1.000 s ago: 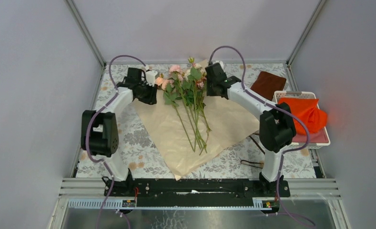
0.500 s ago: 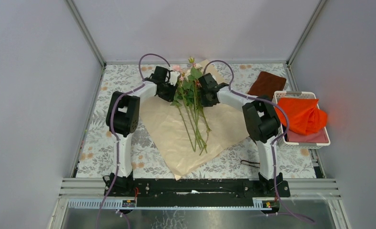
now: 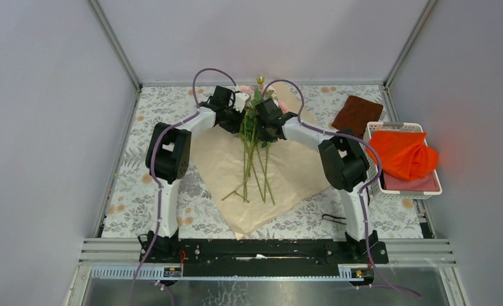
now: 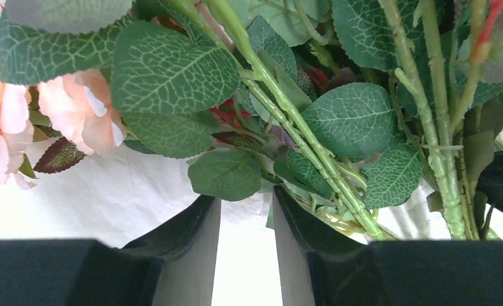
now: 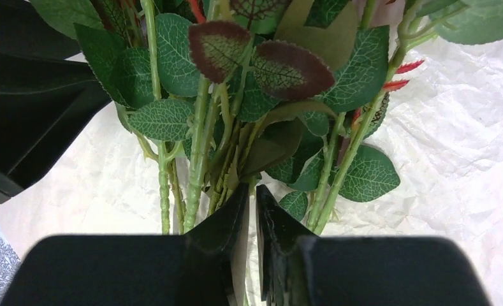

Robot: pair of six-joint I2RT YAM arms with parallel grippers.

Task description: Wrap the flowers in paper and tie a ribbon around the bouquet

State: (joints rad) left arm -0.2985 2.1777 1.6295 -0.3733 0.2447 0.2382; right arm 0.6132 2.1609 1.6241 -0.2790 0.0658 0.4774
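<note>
1. Hidden: from overhead, both grippers' tips are buried in foliage. The wrist views crop the blooms and bleach the sheet almost white
2. The ribbon (image 3: 335, 218), a very thin dark brown string, lies near the right arm's base, partly behind it
3. The flowers (image 3: 254, 145), a small bunch of pale pink and cream roses with green leaves and long thin stems, run far to near. The blooms are raised at the far end, and the stem ends fan out over the paper (image 3: 217, 167), a large pale tan kraft sheet
4. Right gripper (image 5: 252, 191): jaws nearly together, clenched on the stems
5. Left gripper (image 4: 243, 199): jaws apart, leaves at the tips, grasping nothing
</note>
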